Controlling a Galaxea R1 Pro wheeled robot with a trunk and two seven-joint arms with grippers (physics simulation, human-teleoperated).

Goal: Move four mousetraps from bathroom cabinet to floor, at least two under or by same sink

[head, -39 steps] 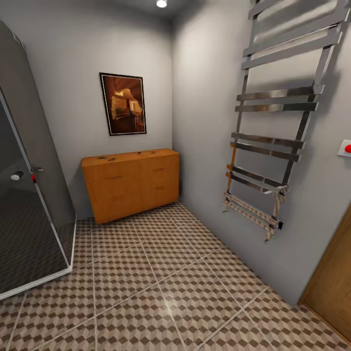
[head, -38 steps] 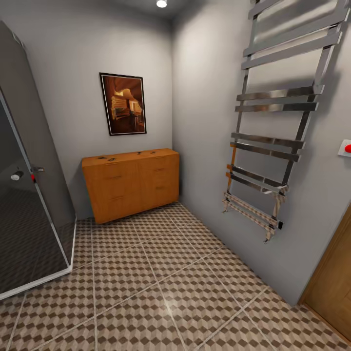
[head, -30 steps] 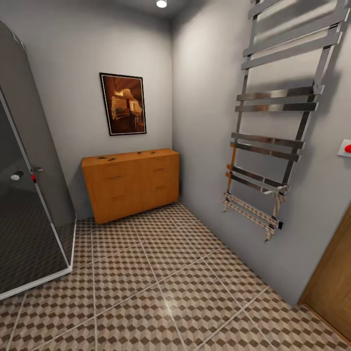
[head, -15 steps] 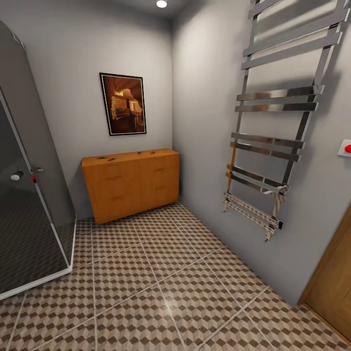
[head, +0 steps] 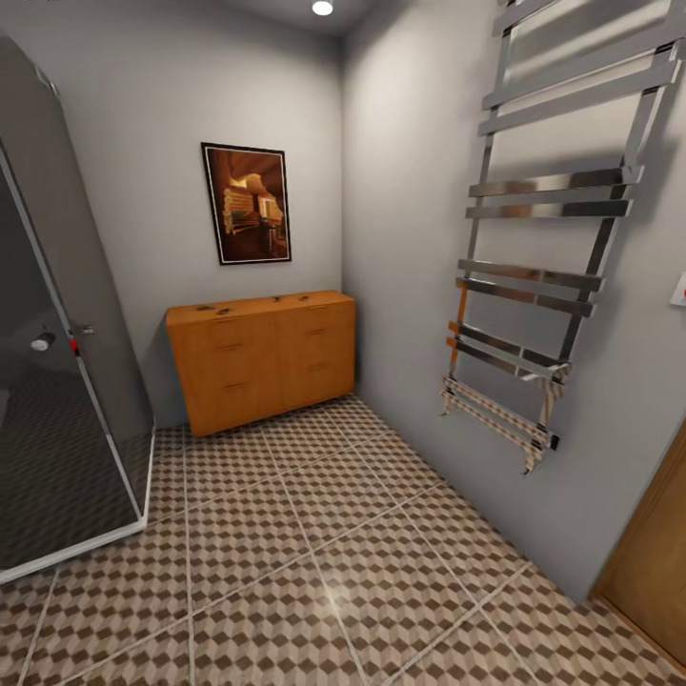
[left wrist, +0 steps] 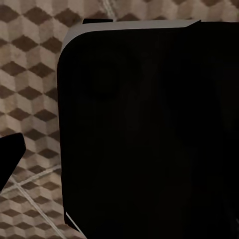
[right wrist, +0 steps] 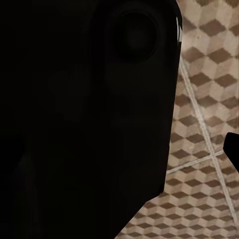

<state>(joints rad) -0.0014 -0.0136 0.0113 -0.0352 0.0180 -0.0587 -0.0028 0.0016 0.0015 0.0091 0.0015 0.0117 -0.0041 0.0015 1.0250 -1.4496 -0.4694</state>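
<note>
Four traps (head: 221, 310) lie on top of the cabinet (head: 262, 357) against the far wall, across the floor (head: 314, 534). They look light, stiff and flat; grip each board by its edges. I cannot tell how the jaws stand.

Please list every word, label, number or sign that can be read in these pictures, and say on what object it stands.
There is none to read.
The framed picture above the cabinet shows a brown scene and no letters.
The white plate at the right edge bears no legible mark.
</note>
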